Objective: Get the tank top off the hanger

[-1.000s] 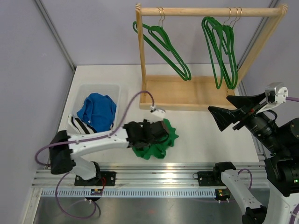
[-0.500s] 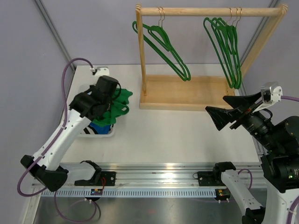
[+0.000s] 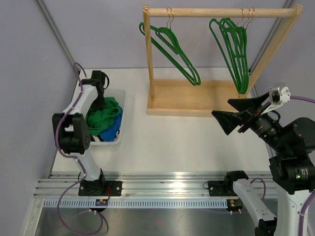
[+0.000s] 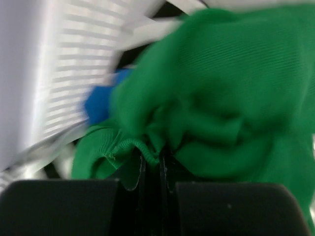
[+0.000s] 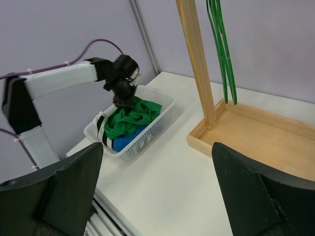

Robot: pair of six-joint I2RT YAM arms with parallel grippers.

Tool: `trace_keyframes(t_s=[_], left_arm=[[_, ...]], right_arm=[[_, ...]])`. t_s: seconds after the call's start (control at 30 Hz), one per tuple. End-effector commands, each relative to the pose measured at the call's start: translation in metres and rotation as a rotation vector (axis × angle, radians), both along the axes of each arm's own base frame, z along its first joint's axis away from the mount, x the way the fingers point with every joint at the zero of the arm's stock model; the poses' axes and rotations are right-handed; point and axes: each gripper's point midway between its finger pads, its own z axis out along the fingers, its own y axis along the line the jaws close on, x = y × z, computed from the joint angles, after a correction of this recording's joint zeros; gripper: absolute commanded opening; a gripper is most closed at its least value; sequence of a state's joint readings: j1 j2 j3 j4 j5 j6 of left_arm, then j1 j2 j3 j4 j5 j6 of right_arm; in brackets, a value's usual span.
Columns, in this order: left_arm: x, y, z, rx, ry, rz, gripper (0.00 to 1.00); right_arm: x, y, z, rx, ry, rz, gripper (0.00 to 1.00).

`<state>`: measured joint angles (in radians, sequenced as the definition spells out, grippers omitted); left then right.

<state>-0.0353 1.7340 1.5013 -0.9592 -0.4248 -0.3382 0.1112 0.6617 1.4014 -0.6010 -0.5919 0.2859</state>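
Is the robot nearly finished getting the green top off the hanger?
Nearly. The hangers hang bare on the rack, and the green tank top lies in the white basket. The left claw is shut on it. Only letting go is left.

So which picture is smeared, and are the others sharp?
Left wrist view: blurred, the top and basket smeared. Top view: sharp, evenly lit, glare on the rail. Right wrist view: crisp scene, the right gripper dark in front.
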Motion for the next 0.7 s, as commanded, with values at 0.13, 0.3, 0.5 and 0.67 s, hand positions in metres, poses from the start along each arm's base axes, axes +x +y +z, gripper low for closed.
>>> trace_keyframes(t_s=[0.13,0.3,0.5,0.67], left_arm=[[0.0,-0.048,-0.052,-0.269,0.119,-0.081,0.0],[0.001,-0.04,0.026,-0.233,-0.099,-0.067,0.41],[-0.024,-0.027,0.125,-0.176,-0.356,-0.048,0.89],[-0.061,-0.036,0.18,-0.194,-0.544,-0.138,0.99]], right_arm=[[0.004,0.006,-0.006,0.018,0.02,0.036,0.99],[0.004,-0.004,-0.008,-0.005,0.052,-0.033,1.0],[0.013,-0.027,-0.024,-0.031,0.158,-0.187,0.99],[0.024,-0.06,-0.055,-0.093,0.295,-0.386,0.99]])
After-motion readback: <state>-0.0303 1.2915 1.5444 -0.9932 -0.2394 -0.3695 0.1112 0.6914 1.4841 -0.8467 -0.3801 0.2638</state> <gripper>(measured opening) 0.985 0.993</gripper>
